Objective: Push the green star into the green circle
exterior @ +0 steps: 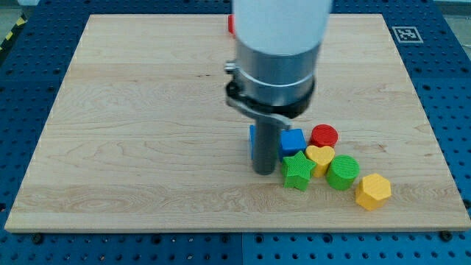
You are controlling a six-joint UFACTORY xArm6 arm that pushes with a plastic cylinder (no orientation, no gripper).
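The green star (297, 171) lies on the wooden board (147, 132) at the view's lower right. The green circle (343, 172) lies to its right, with a yellow heart (320, 157) between and just above them. The star and the circle are apart by a small gap. My tip (263, 171) stands just left of the green star, close to it or touching its left side. The arm's white and grey body hides part of the board above.
A blue cube (292, 140) and a red circle (324, 135) lie just above the star and heart. Another blue block (252, 136) is partly hidden behind the rod. A yellow hexagon (373, 191) lies right of the green circle. A red block (230, 24) peeks out by the arm at the top.
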